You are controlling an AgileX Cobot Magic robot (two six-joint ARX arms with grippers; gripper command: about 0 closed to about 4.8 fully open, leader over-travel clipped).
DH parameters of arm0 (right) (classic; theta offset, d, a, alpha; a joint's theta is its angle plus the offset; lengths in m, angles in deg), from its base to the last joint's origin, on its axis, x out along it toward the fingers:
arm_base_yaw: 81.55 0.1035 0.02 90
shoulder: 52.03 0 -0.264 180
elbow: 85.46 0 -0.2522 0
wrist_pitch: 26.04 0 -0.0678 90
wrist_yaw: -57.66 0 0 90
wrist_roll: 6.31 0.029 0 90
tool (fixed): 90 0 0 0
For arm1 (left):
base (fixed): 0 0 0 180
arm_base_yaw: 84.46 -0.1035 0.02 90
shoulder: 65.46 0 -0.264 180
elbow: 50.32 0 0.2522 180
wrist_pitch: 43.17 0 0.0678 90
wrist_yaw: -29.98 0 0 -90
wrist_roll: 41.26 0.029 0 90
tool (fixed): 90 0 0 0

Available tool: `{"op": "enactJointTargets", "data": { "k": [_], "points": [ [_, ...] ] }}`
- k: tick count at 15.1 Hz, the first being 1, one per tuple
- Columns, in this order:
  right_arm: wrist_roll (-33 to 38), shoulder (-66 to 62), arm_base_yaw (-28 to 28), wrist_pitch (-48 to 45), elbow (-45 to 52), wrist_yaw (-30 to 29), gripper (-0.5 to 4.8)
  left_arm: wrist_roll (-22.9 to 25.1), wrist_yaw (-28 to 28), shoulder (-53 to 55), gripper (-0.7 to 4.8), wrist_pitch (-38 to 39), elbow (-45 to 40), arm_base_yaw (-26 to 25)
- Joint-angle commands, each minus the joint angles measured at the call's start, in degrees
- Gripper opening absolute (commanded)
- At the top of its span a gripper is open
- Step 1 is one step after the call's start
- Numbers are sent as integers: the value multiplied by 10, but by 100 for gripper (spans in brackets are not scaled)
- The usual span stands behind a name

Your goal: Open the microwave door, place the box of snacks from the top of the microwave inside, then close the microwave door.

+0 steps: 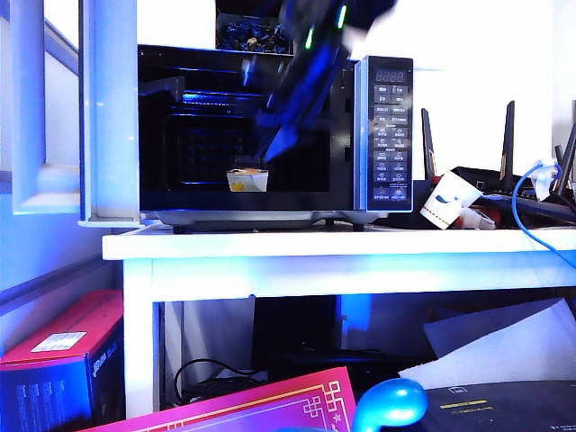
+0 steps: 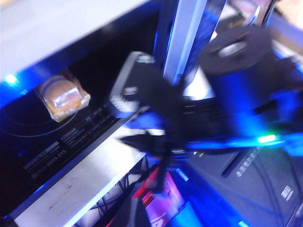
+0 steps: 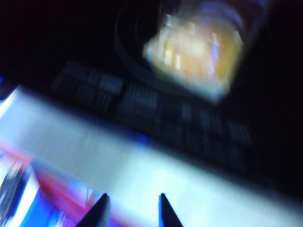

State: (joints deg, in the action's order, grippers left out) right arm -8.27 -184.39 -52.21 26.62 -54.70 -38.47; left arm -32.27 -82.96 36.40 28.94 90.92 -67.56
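The microwave (image 1: 391, 135) stands on the white table with its door (image 1: 112, 108) swung wide open to the left. The box of snacks (image 1: 247, 180), a pale tub with yellowish contents, sits on the turntable inside the cavity; both wrist views show it too (image 2: 61, 97) (image 3: 194, 49). My right gripper (image 1: 267, 148) is a blurred streak in front of the cavity mouth, just above and right of the box and apart from it. In its own view, my right gripper (image 3: 132, 196) is open over the pale table edge, nothing between the fingers. Of my left gripper (image 2: 137, 213) nothing shows in the exterior view.
A dark container with blue pieces (image 1: 252, 36) rests on top of the microwave. A white paper cup (image 1: 445, 200), router antennas (image 1: 508, 135) and a blue cable (image 1: 522, 216) lie right of it. A red box (image 1: 63, 351) sits under the table (image 1: 315, 243).
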Motion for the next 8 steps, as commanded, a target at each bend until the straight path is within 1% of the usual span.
{"op": "enactJointTargets", "data": {
  "k": [1,2,3,4,5,7,8],
  "points": [
    [3,92,0,69,-3,0,138,-17,-3,-58,-6,-2,6,0],
    [10,129,0,70,-3,1,103,-24,-2,-84,-6,11,6,0],
    [9,172,0,68,-3,2,-8,-24,5,-111,-6,35,6,0],
    [9,212,0,64,-3,8,-6,-26,35,-137,-6,72,6,0],
    [9,250,0,59,-3,29,-6,-24,69,-163,-6,123,6,0],
    [9,323,0,54,-3,67,-6,-24,108,-197,-6,205,6,0],
    [13,354,0,49,-3,78,-6,-25,118,-207,-6,239,5,0]
  ]
}}
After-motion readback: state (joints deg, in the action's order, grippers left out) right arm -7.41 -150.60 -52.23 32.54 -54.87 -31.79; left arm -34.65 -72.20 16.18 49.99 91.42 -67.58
